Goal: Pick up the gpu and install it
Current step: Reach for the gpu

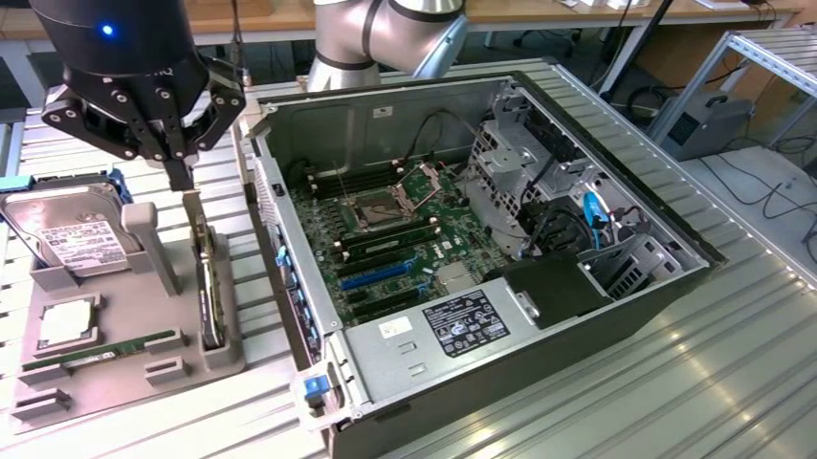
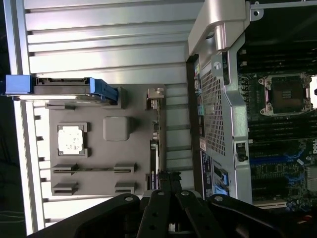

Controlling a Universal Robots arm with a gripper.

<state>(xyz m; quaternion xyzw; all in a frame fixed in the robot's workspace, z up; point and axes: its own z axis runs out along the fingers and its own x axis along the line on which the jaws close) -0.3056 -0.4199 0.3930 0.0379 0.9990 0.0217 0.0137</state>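
Now | ribbed metal table [image 1: 728,392] | gpu [image 1: 202,273] upright in tray [image 1: 121,371] | desks [image 1: 275,17] behind

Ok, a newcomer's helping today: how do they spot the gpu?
Beside the open computer case, on the exterior view's left, sits a grey tray. The gpu stands on edge along the tray's side nearest the case: a thin dark card, unlike the boxy labelled hard drive or the narrow green memory stick.
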